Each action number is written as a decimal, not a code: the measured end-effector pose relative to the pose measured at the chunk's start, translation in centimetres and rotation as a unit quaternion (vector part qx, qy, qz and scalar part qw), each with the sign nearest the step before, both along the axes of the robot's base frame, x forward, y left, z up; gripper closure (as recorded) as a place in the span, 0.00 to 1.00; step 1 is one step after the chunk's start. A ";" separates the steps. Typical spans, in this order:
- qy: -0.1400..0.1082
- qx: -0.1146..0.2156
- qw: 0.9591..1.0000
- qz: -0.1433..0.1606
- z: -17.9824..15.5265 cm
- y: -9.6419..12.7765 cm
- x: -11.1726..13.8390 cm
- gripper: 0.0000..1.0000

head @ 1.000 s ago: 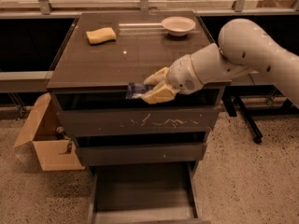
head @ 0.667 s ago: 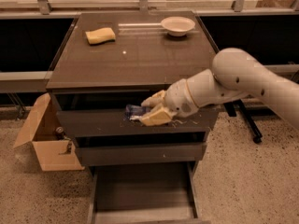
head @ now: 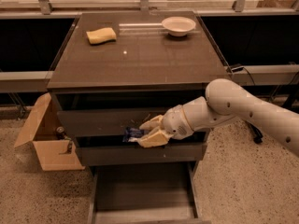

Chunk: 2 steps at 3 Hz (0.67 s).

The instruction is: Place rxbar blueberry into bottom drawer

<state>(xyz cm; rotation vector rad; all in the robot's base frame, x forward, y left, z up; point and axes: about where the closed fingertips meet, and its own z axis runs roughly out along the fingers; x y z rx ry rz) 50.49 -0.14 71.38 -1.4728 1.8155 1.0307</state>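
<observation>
My gripper (head: 150, 131) hangs in front of the cabinet, level with the gap between the top and middle drawer fronts. Its pale fingers (head: 153, 137) are shut on the rxbar blueberry (head: 133, 134), a dark blue wrapper sticking out to the left. The bottom drawer (head: 142, 197) is pulled open below, a wide shallow tray with a plain floor. The bar is held above the drawer's back part, well clear of the floor.
A yellow sponge (head: 101, 35) and a white bowl (head: 178, 25) sit on the cabinet top (head: 140, 59). An open cardboard box (head: 49, 141) stands on the floor to the left. My white arm (head: 252, 111) reaches in from the right.
My gripper has moved down with the bar, from the level of the cabinet top's front edge to in front of the drawer fronts.
</observation>
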 end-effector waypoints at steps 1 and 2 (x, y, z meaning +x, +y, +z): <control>0.000 -0.016 1.000 0.015 -2.9 0.0 -0.6 1.00; -0.022 -0.062 0.998 0.020 -7.4 -1.0 -2.0 1.00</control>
